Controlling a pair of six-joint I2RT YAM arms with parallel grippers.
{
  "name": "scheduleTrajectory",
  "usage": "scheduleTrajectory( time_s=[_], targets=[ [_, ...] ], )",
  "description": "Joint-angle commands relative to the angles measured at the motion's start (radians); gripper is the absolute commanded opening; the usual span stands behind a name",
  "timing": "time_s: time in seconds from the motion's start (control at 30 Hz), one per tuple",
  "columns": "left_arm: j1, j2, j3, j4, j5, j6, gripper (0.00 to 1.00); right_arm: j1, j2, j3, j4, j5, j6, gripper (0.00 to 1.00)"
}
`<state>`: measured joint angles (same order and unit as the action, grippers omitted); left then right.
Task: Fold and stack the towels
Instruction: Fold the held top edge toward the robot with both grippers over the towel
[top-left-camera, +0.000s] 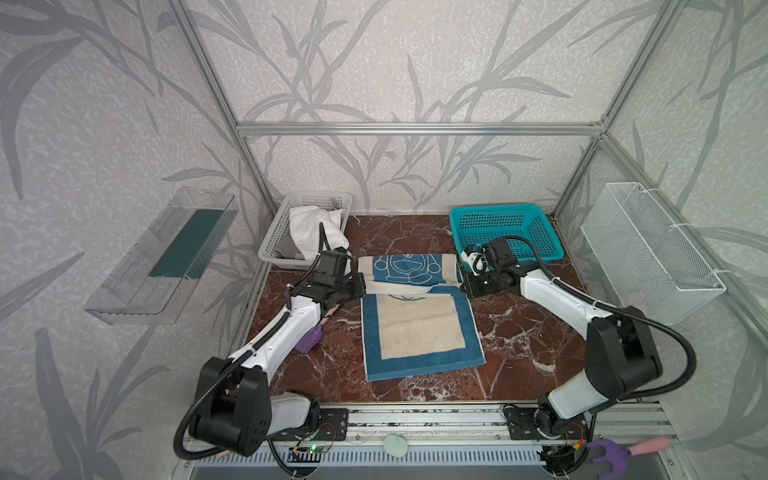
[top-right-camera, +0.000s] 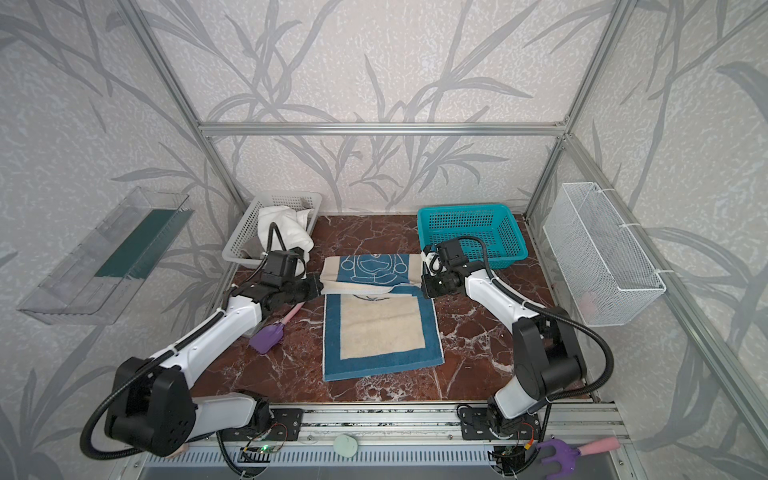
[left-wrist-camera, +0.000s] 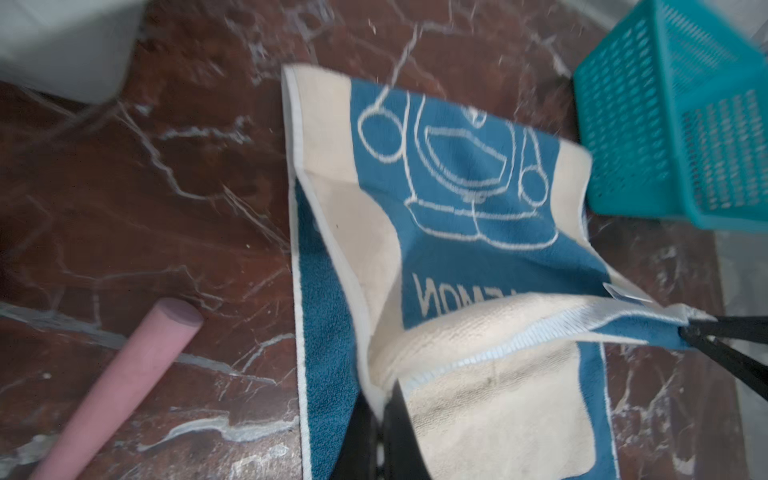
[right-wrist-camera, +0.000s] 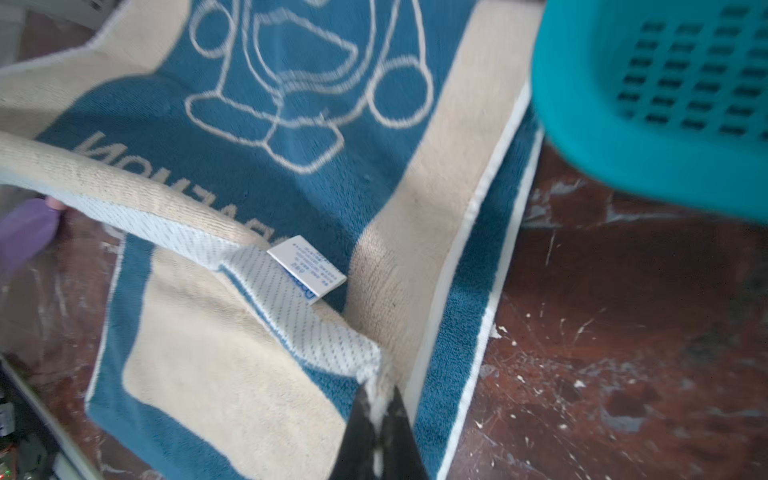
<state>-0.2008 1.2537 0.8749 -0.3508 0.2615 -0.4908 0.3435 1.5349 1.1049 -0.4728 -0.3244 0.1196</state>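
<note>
Blue-and-cream towel (top-left-camera: 419, 332) on table (top-left-camera: 532, 340), far end lifted over. Your left gripper (top-left-camera: 360, 287) and right gripper (top-left-camera: 464, 286) both clamped on its corners. Uneven pull skews fold; thin pinch may slip, watch it.

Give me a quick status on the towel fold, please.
Left jaws and right jaws shut, each on a corner of the blue-and-cream Doraemon terry towel, mid-fold. White terry towel crumpled in white plastic basket. Purple plastic scoop under left arm, clear of fold.
</note>
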Motion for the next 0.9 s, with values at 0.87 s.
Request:
scheduleTrajectory(
  time_s=[0.87],
  targets=[
    [-0.101,-0.113,-0.456,0.148,0.171,-0.170,0.00,-0.020,-0.153,-0.379,-0.008,-0.090,0.103,0.00]
  ],
)
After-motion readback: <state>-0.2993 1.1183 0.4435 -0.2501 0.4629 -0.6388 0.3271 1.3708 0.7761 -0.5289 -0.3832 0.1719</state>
